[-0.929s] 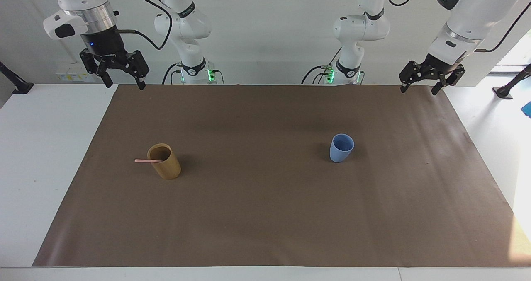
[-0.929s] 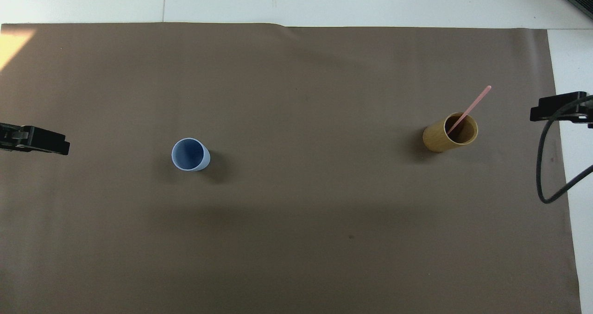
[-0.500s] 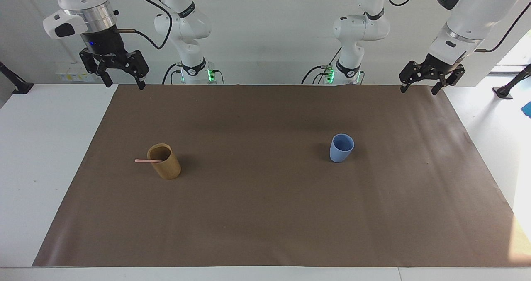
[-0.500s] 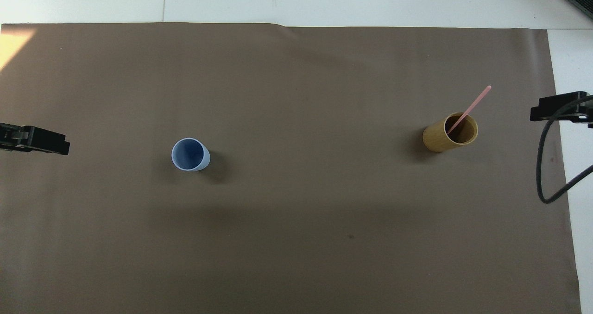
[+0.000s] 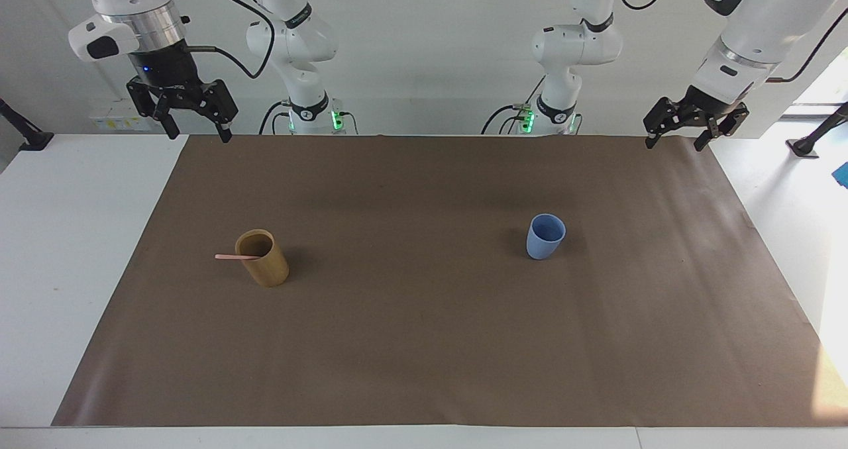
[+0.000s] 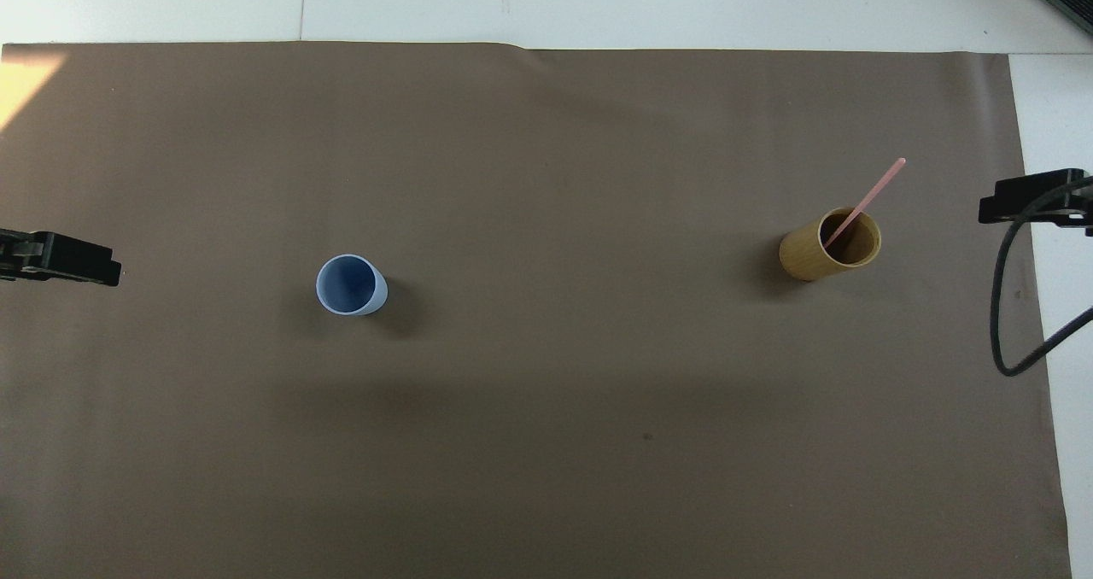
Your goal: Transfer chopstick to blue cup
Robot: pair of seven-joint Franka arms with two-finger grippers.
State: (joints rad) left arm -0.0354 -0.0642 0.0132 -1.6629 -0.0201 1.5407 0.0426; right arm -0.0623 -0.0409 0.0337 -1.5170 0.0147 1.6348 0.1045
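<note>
One pale-pink chopstick (image 5: 236, 257) leans in the tan bamboo-coloured cup (image 5: 264, 261), its upper end sticking out over the rim toward the right arm's end of the table; it also shows in the overhead view (image 6: 871, 190). The blue cup (image 5: 546, 236) stands upright and empty toward the left arm's end, and shows in the overhead view (image 6: 350, 285) too. My right gripper (image 5: 197, 134) is open and empty, up over the mat's corner near its base. My left gripper (image 5: 674, 144) is open and empty, up over the other near corner.
A brown paper mat (image 5: 424, 343) covers most of the white table (image 5: 59, 237). The tan cup (image 6: 827, 248) and blue cup stand far apart on it. A black cable (image 6: 999, 306) hangs from the right arm past the mat's edge.
My left gripper has shifted slightly outward toward its end of the table. The right gripper, the cups and the chopstick have not moved.
</note>
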